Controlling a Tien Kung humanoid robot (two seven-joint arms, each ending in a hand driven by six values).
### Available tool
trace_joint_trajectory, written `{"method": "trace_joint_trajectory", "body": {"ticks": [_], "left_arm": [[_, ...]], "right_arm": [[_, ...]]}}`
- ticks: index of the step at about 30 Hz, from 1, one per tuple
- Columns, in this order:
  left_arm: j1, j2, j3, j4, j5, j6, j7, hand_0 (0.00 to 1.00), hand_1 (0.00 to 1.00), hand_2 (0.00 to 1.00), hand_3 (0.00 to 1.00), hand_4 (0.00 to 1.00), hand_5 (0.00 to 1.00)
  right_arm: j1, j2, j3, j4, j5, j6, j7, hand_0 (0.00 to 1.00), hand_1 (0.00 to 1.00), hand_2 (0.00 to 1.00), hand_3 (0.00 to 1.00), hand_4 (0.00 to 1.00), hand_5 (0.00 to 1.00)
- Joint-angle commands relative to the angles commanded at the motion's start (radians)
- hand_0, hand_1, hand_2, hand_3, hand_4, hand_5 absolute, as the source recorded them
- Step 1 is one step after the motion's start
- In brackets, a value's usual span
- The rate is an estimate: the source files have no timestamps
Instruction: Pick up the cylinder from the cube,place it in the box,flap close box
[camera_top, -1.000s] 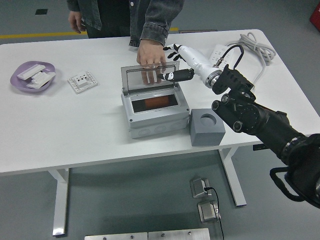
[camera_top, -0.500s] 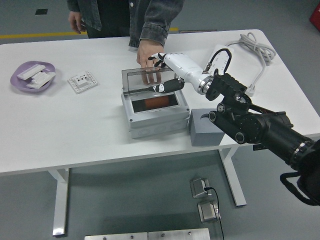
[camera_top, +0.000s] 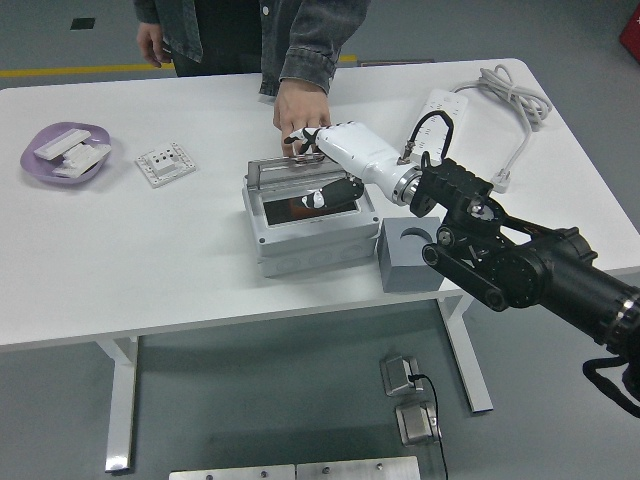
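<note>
The right hand (camera_top: 325, 165) is with spread fingers holding nothing at the clear flap (camera_top: 300, 172), which stands raised at the back of the grey box (camera_top: 310, 235), directly below and nearer; the orange cylinder (camera_top: 300, 208) lies inside, long axis left-right.

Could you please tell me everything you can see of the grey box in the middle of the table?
The grey box looks like a plastic enclosure, rectangular, standing flat near mid-table, just left of the grey cube. Its clear hinged flap stands raised at the back of the opening, not fully shut; something orange-brown shows inside. The right hand is at the flap, and a person's hand rests behind it.
</note>
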Motion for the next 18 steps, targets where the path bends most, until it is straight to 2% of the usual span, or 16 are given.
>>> {"method": "trace_joint_trajectory", "body": {"ticks": [11, 18], "left_arm": [[0.004, -0.005, -0.007, 0.000, 0.003, 0.000, -0.003, 0.632, 0.536, 0.498, 0.604, 0.569, 0.153], [0.004, -0.008, -0.007, 0.000, 0.002, 0.000, -0.004, 0.632, 0.536, 0.495, 0.604, 0.569, 0.153]], "right_arm": [[-0.034, -0.056, -0.003, 0.163, -0.060, 0.031, -0.043, 0.646, 0.619, 0.698, 0.827, 0.909, 0.443], [-0.063, -0.061, -0.002, 0.153, -0.043, 0.027, -0.040, 0.630, 0.616, 0.701, 0.831, 0.903, 0.438]]}}
